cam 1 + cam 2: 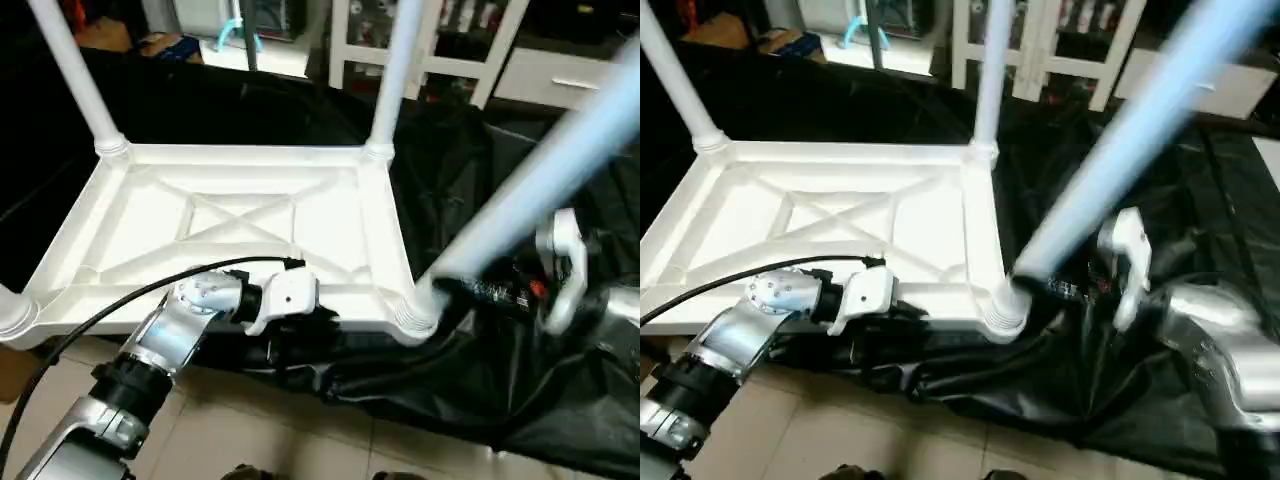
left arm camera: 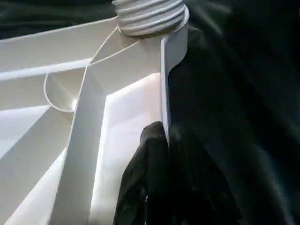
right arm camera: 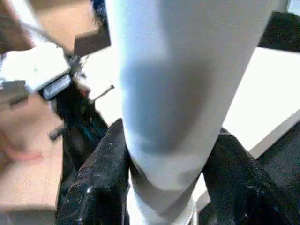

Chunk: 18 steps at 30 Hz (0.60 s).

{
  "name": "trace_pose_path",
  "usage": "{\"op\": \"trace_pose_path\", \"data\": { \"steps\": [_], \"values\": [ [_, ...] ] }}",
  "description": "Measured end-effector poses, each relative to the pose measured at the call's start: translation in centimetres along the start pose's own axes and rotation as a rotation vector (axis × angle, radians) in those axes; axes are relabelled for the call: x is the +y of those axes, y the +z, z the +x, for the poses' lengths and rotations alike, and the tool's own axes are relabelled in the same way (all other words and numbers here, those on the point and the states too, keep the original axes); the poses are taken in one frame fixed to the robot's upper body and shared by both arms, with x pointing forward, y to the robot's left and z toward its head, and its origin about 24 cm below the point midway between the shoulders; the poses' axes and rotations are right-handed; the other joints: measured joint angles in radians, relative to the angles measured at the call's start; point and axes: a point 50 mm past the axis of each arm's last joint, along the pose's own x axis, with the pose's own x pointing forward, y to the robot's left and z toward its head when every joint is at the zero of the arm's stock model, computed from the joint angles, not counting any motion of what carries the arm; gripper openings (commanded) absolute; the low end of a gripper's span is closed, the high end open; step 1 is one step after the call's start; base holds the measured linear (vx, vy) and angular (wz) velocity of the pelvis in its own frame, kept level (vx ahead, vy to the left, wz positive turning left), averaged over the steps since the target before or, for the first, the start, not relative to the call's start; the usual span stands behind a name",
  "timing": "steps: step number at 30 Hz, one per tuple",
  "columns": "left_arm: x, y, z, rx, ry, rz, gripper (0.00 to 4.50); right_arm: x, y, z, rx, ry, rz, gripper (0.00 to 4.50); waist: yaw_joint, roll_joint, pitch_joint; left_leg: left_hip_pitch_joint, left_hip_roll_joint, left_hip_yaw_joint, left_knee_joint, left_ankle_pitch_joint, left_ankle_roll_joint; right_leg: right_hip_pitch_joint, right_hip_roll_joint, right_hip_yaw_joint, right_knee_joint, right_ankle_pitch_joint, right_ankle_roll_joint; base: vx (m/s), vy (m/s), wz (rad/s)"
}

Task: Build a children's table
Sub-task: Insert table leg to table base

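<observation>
Right gripper [image 3: 164, 187] half open, fingers clamped round tilted white leg [image 1: 1120, 150] just above near right corner socket [image 1: 1005, 308]. Left gripper [image 2: 164, 154] nearly shut, pinching near rim of upturned table top [image 1: 240, 215] on black sheet [image 1: 480, 400]. No legible writing.

Far legs [image 1: 70, 70] cut off by top edge of the head views. Tilted leg [image 1: 1120, 140] blurred, upper end out of frame. Top [image 1: 240, 215] with near-left corner [image 1: 12, 315] cropped at picture edge. Left gripper [image 1: 300, 325] fingers hidden under near rim. Right gripper [image 3: 164, 187] fingertips in frame in wrist view, leg base blurred there. Items behind cabinet [image 1: 450, 40] glass too small to identify. Black sheet [image 1: 500, 400] cropped at right.
</observation>
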Motion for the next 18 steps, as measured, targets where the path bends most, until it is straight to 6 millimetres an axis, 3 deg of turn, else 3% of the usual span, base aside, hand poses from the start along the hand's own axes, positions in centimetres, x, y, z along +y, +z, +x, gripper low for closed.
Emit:
{"op": "trace_pose_path", "data": {
  "steps": [2,7,8,12,17,18],
  "values": [
    [0.3,0.2,0.2,-0.001,0.021,0.015,0.00,-0.6,1.8,-0.2,-0.081,-0.013,0.031,1.78,-0.001,0.006,0.004,-0.003,0.000,0.000,0.000,0.005,0.002,-0.003,0.000,0.000,0.001,0.001,-0.002,0.000,0.000,0.00],
    [0.8,0.5,0.5,-0.006,0.060,0.039,0.00,-1.1,5.4,-2.3,-0.239,0.014,0.103,1.78,0.006,0.006,0.004,-0.004,0.001,0.000,-0.001,0.008,0.007,-0.006,0.001,-0.002,0.005,0.001,-0.002,0.000,0.000,0.00],
    [0.9,0.6,0.5,-0.012,0.067,0.037,0.45,-1.1,5.7,-2.8,-0.255,0.024,0.126,1.78,0.007,0.006,0.004,-0.006,0.001,0.000,-0.001,0.008,0.007,-0.008,0.000,-0.002,0.006,0.001,-0.002,0.000,0.000,0.00],
    [2.0,1.8,-0.2,-0.147,0.159,-0.025,0.76,-1.0,6.3,-3.9,-0.292,0.050,0.177,1.78,0.013,0.007,0.004,-0.018,0.004,0.000,0.008,0.009,0.008,-0.020,0.002,-0.004,0.017,0.001,-0.002,0.000,0.000,0.00],
    [3.6,4.2,-2.5,-0.363,0.228,-0.150,1.04,-1.2,7.1,-3.9,-0.326,0.047,0.198,1.78,0.018,0.008,0.003,-0.014,0.006,0.000,0.014,0.012,0.005,-0.019,0.002,-0.003,0.025,0.000,-0.002,0.000,0.000,0.00],
    [3.8,4.5,-2.9,-0.392,0.229,-0.174,1.34,-1.2,7.3,-3.7,-0.331,0.044,0.195,1.78,0.019,0.008,0.003,-0.014,0.006,0.000,0.014,0.014,0.005,-0.019,0.001,-0.003,0.026,0.000,-0.002,0.000,0.000,0.00]
  ]
}}
